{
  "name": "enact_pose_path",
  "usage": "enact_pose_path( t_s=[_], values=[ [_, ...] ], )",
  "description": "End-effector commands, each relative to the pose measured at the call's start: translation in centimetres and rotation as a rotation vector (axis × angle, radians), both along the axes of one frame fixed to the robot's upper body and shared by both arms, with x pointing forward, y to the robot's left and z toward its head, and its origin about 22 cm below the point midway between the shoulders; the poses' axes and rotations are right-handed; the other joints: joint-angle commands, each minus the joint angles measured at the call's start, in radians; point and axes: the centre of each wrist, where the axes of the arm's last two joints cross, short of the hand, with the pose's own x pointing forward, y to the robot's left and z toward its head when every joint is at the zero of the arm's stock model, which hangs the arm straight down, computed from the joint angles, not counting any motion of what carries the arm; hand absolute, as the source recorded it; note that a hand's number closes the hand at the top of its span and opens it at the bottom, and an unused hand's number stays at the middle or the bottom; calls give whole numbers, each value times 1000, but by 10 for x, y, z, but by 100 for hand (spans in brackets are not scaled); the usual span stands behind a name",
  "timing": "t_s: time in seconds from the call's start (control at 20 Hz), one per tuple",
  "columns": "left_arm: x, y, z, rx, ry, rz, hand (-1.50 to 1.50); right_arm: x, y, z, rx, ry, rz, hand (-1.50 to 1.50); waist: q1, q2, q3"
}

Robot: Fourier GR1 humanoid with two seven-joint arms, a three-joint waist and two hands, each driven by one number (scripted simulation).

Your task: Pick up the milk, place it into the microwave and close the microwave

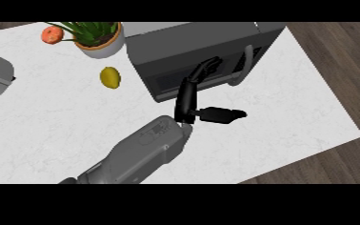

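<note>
**Robot hand at a shut microwave door on a white counter**

A steep downward view shows a white marble-patterned counter that fills most of the frame, with dark wood floor along the right edge and lower right corner.

In the upper middle sits a dark grey microwave. Its door faces the lower right and looks shut, with a pale curved handle on its right end. No brand name, label or other writing can be read on it or anywhere else in the scene.

One grey forearm rises from the lower left of centre towards the middle of the frame. Which arm it is cannot be told from the view alone, though it appears to be the left one. Its black hand points upward, fingers straight and only slightly bent at the tips, which lie against the front of the microwave door. The thumb sticks out to the right, well apart from the fingers, over bare counter. The hand is spread and holds nothing.

The milk shows nowhere on the counter; whether it is inside the microwave cannot be seen.

At the upper left stands a white pot with a green spiky plant, and an orange-red fruit just to its left. Below the pot a yellow lemon lies on the counter. A grey object is cut off by the left edge.
</note>
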Motion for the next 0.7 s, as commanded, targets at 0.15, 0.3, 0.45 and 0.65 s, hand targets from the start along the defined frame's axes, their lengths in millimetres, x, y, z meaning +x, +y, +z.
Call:
enact_pose_path(
  t_s=[0.15,0.3,0.45,0.65],
  values=[
    [22,2,15,-18,-12,76,-150,8,3,8,-14,-11,3,150,-7,11,0],
    [22,2,14,-21,-19,73,-150,12,0,10,-15,-15,-11,150,-6,13,1],
    [20,0,15,-36,-30,55,-150,20,21,-39,284,119,151,-150,11,27,9],
    [22,0,15,-28,-40,59,-150,25,17,-45,342,174,176,-150,-1,22,6]
  ],
)
